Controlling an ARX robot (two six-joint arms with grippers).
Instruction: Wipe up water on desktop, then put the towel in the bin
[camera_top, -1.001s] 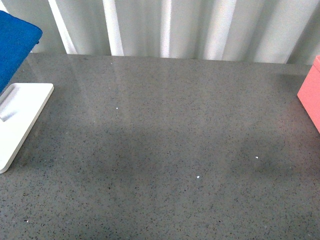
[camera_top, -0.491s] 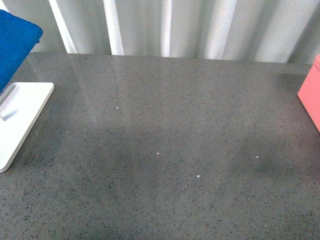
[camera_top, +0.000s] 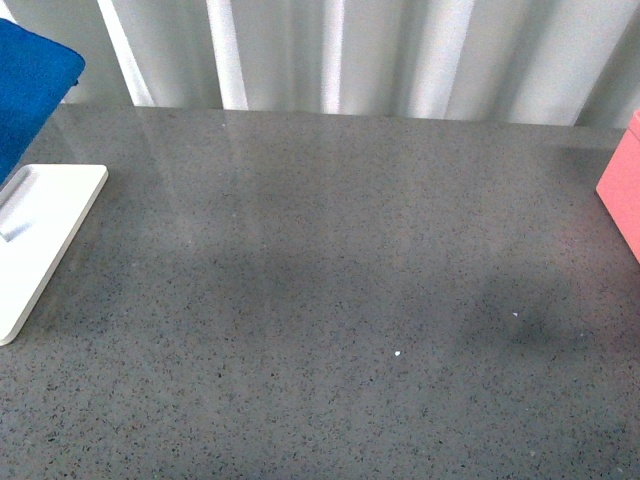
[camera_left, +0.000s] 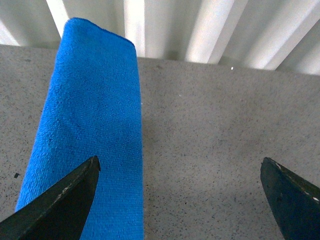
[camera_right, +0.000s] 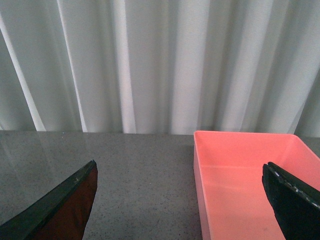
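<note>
The grey speckled desktop (camera_top: 330, 250) fills the front view, and neither arm shows there. The blue towel (camera_top: 30, 90) hangs raised at the far left, behind a white tray. In the left wrist view the towel (camera_left: 95, 125) is a long draped strip rising above the desktop (camera_left: 210, 130). My left gripper (camera_left: 180, 165) is open, with one fingertip over the towel's edge and the other over bare stone. The pink bin (camera_top: 622, 190) is at the right edge. My right gripper (camera_right: 180, 167) is open and empty, with the left wall of the bin (camera_right: 245, 180) in view between its fingers. No puddle stands out; only tiny bright specks (camera_top: 398, 352).
A white rectangular tray (camera_top: 40, 240) lies at the left edge of the desktop, in front of the towel. A pleated white curtain (camera_top: 380, 50) hangs along the desk's far edge. A faint darker patch (camera_top: 520, 320) shows on the stone toward the right.
Two tiny bright specks on the desktop no longer show. Towel, tray and bin stand where they were.
</note>
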